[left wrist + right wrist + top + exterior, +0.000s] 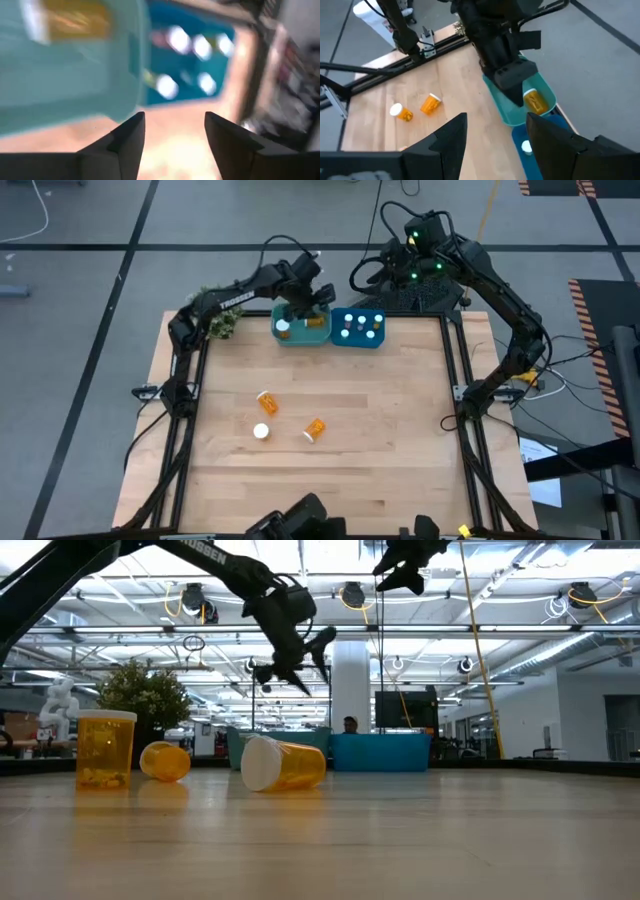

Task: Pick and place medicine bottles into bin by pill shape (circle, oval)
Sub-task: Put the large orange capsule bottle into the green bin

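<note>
Wooden table, left claw spread and empty above teal bin, three bottles behind.

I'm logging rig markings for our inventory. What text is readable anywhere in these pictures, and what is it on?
"TROSSEN": white letters on the left arm, high view.
"...ROSSEN": the same arm's lettering partly visible in the low view, first letters cut off.
Medicine bottles: no readable labels.

Open-plan lab hall, ceiling trusses, taped floor
</note>
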You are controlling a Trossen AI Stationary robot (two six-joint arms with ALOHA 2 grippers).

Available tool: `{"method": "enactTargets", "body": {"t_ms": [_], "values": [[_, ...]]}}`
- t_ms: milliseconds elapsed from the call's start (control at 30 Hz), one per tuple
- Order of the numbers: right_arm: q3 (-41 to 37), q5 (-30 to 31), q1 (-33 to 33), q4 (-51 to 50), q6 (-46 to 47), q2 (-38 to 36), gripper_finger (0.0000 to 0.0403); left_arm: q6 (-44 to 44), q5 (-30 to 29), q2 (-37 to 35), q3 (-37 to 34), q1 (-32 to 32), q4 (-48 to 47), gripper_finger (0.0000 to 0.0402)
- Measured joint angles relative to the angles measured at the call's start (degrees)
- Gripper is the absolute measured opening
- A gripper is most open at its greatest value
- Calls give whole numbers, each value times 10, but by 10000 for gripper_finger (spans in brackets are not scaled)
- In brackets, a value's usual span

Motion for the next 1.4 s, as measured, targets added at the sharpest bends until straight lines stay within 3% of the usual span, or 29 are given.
{"method": "enactTargets", "body": {"t_ms": [167,333,567,867,1200,1400], "values": [[0,1,7,1,39,0,196,40,100,0,0,30,2,218],[0,1,27,2,113,0,196,120,261,0,0,57,11,214],[0,9,69,3,181,-8,196,246,370,-34,1,48,-23,133],[0,50,94,1,202,-33,196,279,385,-43,0,36,-28,8],[0,78,75,-11,133,-54,196,283,359,-43,0,36,-23,2],[0,77,55,-28,88,-54,196,220,226,-43,0,39,-26,2]]}}
